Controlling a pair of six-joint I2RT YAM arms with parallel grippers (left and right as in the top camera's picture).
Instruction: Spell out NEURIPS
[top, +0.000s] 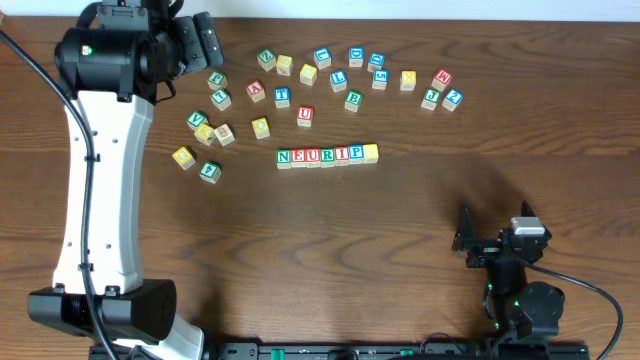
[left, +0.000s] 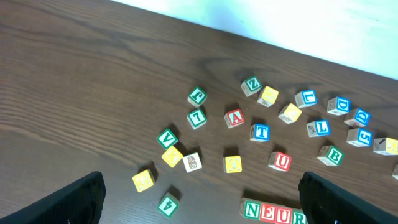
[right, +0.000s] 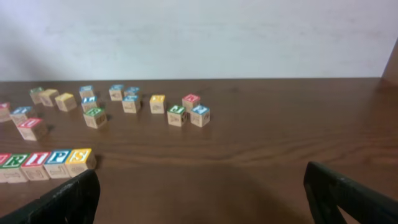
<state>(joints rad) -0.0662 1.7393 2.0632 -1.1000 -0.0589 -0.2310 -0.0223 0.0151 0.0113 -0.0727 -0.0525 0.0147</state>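
Seven lettered cubes form a touching row (top: 327, 155) at the overhead frame's middle, reading N-E-U-R-I-P with a yellow cube (top: 371, 152) closing the right end, so the word looks finished. Spare cubes (top: 330, 75) lie scattered above it. Left jaws hang at upper left and right jaws at lower right, both well apart from the row, probably parked clear. Left wrist view: jaws spread wide and empty, row at the bottom edge. Right wrist view: jaws likewise wide and empty, row's end at lower left, yellow face reading S.
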